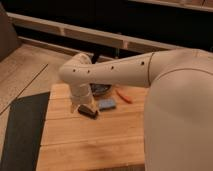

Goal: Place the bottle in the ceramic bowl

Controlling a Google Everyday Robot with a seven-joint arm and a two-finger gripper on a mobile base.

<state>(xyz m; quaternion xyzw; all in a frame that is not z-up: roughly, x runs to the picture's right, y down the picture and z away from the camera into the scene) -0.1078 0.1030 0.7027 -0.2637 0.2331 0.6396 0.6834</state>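
- Looks like the reach-for-the-bottle step. The gripper (84, 106) is well up over the bench (90, 145), right by a black block (89, 113), with its fingers spread wide, nothing clearly between them.
- Can't actually spot the bottle, my guess is the wrist hides it.
- Next move, I'd say: close on the bottle, lift, and carry it back a bit to the ceramic bowl (102, 90).
- The bowl's mostly covered by the forearm, only a dark sliver shows beside the blue sponge (106, 104).
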